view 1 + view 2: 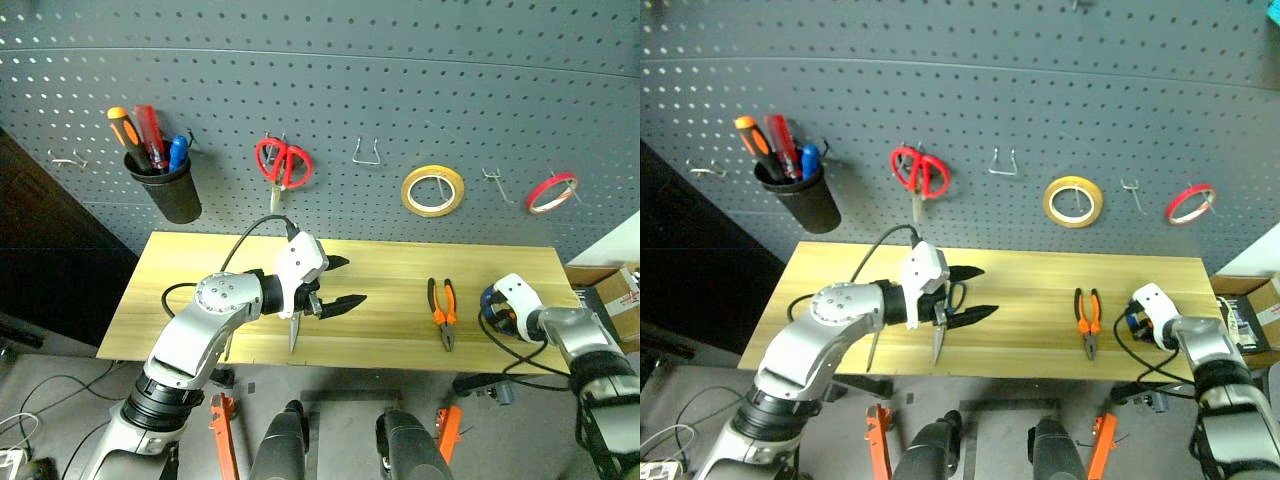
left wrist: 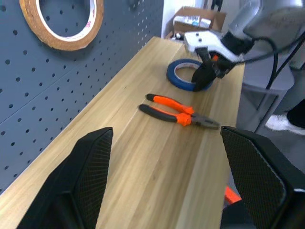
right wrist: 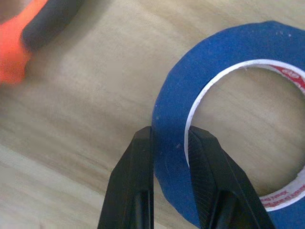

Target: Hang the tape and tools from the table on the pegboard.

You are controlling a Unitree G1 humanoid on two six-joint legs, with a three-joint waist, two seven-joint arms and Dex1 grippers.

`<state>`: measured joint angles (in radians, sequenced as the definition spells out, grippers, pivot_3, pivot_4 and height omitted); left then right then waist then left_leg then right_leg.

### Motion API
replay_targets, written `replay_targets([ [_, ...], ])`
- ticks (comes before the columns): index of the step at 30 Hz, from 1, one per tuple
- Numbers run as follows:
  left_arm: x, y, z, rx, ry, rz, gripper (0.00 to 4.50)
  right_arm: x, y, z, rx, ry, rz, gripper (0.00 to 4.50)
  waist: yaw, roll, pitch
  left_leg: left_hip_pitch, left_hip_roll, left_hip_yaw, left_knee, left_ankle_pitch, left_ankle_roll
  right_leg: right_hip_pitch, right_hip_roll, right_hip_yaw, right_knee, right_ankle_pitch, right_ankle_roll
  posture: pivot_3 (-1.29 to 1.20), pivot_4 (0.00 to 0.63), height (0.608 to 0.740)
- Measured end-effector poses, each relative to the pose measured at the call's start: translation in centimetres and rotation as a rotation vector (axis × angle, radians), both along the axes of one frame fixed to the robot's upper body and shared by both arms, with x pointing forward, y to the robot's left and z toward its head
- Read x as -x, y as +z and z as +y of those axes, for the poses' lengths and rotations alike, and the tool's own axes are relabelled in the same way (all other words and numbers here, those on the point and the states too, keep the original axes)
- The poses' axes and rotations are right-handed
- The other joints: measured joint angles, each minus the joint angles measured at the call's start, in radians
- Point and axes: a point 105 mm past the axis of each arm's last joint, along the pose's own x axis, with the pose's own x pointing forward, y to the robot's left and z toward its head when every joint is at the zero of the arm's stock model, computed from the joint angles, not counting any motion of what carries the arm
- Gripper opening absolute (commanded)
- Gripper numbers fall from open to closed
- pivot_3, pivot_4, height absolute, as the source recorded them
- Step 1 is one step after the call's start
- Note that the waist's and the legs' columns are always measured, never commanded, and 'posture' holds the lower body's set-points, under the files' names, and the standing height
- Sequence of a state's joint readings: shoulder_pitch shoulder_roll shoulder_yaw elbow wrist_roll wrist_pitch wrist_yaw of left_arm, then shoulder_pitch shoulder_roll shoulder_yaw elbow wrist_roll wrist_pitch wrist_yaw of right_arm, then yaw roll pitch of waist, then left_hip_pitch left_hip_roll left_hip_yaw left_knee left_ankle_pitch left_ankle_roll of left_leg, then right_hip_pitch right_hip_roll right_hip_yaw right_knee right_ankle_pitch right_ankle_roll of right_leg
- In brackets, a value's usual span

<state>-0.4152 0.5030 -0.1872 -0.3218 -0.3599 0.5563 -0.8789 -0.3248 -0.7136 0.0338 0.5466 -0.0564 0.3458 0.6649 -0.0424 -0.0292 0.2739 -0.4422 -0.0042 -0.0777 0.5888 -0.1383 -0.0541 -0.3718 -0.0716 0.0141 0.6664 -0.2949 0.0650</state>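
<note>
On the right end of the light yellowish plank surface [image 1: 390, 300], the flat blue tape ring [image 2: 183, 74] lies with the right gripper [image 3: 170, 138] pressed together on its band, one black finger outside the ring and the other inside the hollow centre. Pinching through the wall like this looks the sensible hold: the ring is probably light and fairly stiff, though a thin roll can swivel between the pads, so it may hang crooked as it is lifted toward a free metal hook [image 1: 368, 153] on the dark grey perforated pegboard [image 1: 400, 90].

Just left of the tape, the orange-and-black-handled pliers [image 1: 443, 312] lie flat, well clear of the ring; they will be heavier and best taken across both handles near the pivot.

Over the middle of the surface, the left gripper [image 1: 338, 283] hovers with its fingers spread wide and nothing between them. Dark-handled scissors [image 1: 945, 318] lie beneath it, blades pointing toward the near edge; their handle loops suit a hook.
</note>
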Motion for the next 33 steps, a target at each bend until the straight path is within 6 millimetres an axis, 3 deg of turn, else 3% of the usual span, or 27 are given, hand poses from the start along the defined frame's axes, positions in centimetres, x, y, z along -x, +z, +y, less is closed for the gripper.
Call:
replay_targets([
  [2, 0.0, 0.5, 0.0, 0.026, -0.008, -0.004, 3.84, 1.5, 2.1, -0.3, 0.041, -0.002, -0.1, 0.7, 0.002, 0.006, -0.003, -0.007, -0.001, 0.0, 0.003, 0.0, 0.001, -0.007, 0.0, 0.001, 0.002, 0.001, 0.001, -0.11, 0.225, 0.74],
  [5, -0.1, 1.4, -0.4, 0.072, -0.02, -0.027, 3.84, 2.4, 6.9, 0.7, 0.075, -0.014, -0.307, 0.7, -0.011, 0.006, -0.003, -0.007, 0.0, 0.001, 0.005, 0.0, 0.001, -0.009, 0.0, 0.002, 0.009, 0.0, 0.002, -0.13, 0.226, 0.74],
  [9, -0.4, 1.6, -0.4, 0.092, -0.003, -0.03, 3.84, 3.9, 10.5, 5.0, 0.016, -0.028, -0.558, 0.7, -0.024, 0.006, -0.003, -0.004, 0.004, 0.0, 0.005, 0.001, -0.001, -0.009, 0.004, 0.002, 0.013, -0.003, 0.003, -0.14, 0.227, 0.74],
  [13, -0.8, 2.2, -0.6, 0.129, 0.005, -0.035, 3.84, 3.1, 14.5, 8.3, -0.059, -0.018, -0.764, 0.7, -0.041, 0.006, -0.003, -0.003, 0.002, 0.001, 0.006, 0.004, 0.001, -0.009, 0.002, 0.003, 0.013, 0.0, 0.002, -0.14, 0.223, 0.74],
  [17, -1.5, 4.3, -1.3, 0.223, 0.022, -0.074, 3.84, 0.4, 18.6, 9.5, -0.135, -0.015, -0.917, 0.7, -0.041, 0.005, -0.003, -0.004, 0.001, 0.001, 0.007, 0.006, 0.003, -0.008, 0.001, 0.003, 0.012, 0.004, 0.002, -0.13, 0.219, 0.74],
  [19, -1.8, 5.0, -1.3, 0.258, 0.036, -0.081, 3.84, -0.9, 18.8, 9.6, -0.195, -0.021, -0.916, 0.7, -0.039, 0.005, -0.003, -0.004, 0.002, 0.001, 0.007, 0.006, 0.004, -0.008, 0.001, 0.002, 0.012, 0.005, 0.004, -0.12, 0.215, 0.74],
  [23, -2.1, 5.2, -1.0, 0.288, 0.063, -0.064, 3.84, -3.6, 17.5, 9.8, -0.301, -0.032, -0.852, 0.7, -0.039, 0.005, -0.003, -0.006, 0.001, 0.001, 0.006, 0.006, 0.004, -0.01, 0.001, 0.002, 0.012, 0.006, 0.001, -0.11, 0.213, 0.74],
  [29, -2.2, 5.1, -0.9, 0.297, 0.078, -0.042, 3.84, -6.1, 16.3, 12.6, -0.385, 0.032, -0.798, 0.7, -0.041, 0.005, -0.003, -0.008, 0.001, 0.001, 0.004, 0.006, 0.004, -0.015, 0.001, 0.001, 0.014, 0.006, 0.0, -0.09, 0.209, 0.74],
  [33, -2.3, 4.8, -0.3, 0.277, 0.103, -0.052, 3.84, -6.3, 15.8, 12.2, -0.382, 0.006, -0.798, 1.98, -0.039, 0.005, -0.003, -0.009, 0.001, 0.002, 0.004, 0.006, 0.004, -0.014, 0.001, 0.002, 0.014, 0.007, 0.0, -0.09, 0.21, 0.74],
])
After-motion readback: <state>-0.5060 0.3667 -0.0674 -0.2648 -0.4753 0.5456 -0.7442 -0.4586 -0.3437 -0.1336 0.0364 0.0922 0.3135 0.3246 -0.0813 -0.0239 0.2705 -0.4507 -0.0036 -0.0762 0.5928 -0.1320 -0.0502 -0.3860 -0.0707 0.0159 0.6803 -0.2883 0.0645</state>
